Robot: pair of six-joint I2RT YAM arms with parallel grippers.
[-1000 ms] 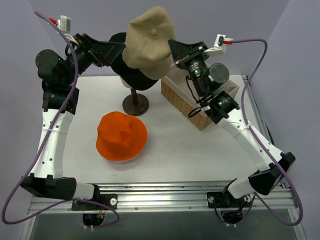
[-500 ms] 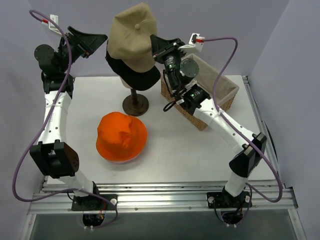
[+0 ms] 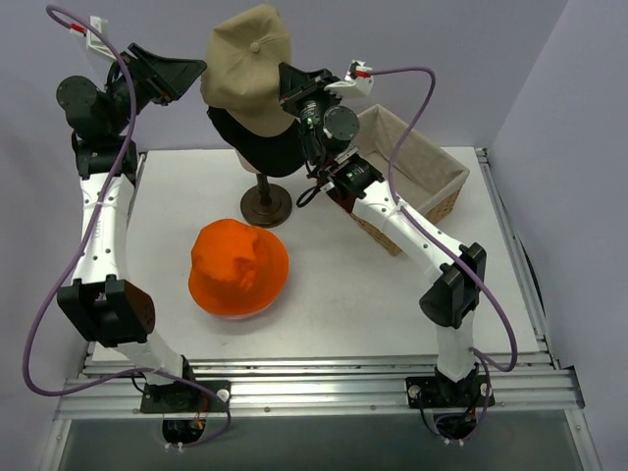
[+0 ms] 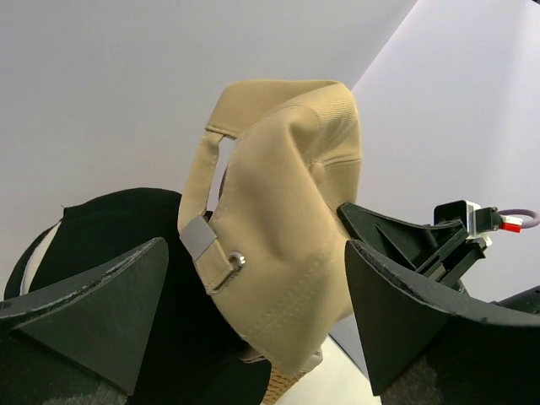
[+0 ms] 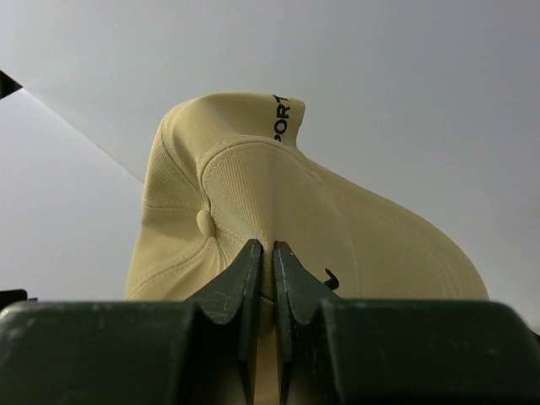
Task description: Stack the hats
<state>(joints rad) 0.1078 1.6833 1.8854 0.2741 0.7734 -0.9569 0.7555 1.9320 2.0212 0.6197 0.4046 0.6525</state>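
Lately all the movement is at the back. Nearest you, the orange hat (image 3: pixel 238 267) sits brim-down on the left part of the desk (image 3: pixel 392 294), and neither arm is near it. At 12 o'clock from it is the stand (image 3: pixel 267 204), with the black cap (image 3: pixel 257 149) on top.

Over the last second the tan cap (image 3: pixel 250 59) has slid from about 1 o'clock of the black cap toward 11 o'clock. It now hangs tilted over the black crown, and you cannot tell whether the two touch.

Your right end effector (image 3: pixel 287 86) is pressed together, pinching a fold of the tan cap. Your left end effector (image 3: pixel 196 71) has backed off to 9 o'clock of that cap, fingers spread and holding nothing.

By my judgement the tan cap is nearly lined up to seat on the black one but has not been let go. The orange hat has yet to join the stack.
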